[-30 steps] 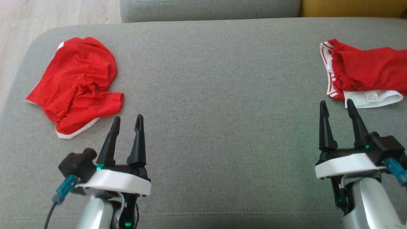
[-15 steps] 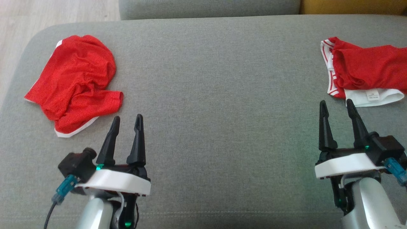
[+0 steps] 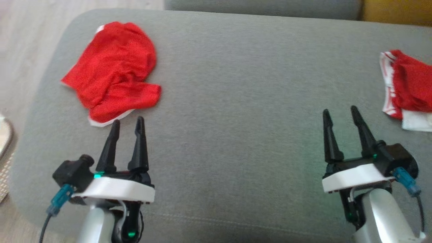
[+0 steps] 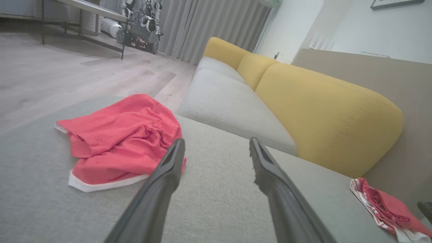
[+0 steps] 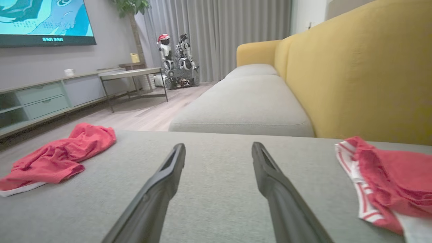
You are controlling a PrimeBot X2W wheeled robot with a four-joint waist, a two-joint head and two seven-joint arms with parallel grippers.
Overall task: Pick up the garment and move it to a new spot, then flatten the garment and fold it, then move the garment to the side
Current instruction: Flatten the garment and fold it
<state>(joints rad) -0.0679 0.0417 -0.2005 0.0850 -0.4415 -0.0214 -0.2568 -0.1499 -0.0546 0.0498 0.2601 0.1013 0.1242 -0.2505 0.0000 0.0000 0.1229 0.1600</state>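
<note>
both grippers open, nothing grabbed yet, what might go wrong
The crumpled red garment lies close to the rounded corner of the grey cushion; a clumsy pull by the left gripper might drop it onto the floor.
It is bunched in layers, so the open jaws may pinch only one.
A second red garment by the right gripper invites a mix-up.

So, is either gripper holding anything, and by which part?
Nothing is held. Left gripper and right gripper are open and empty; the crumpled red garment and the red-and-white garment lie on the cushion.
</note>
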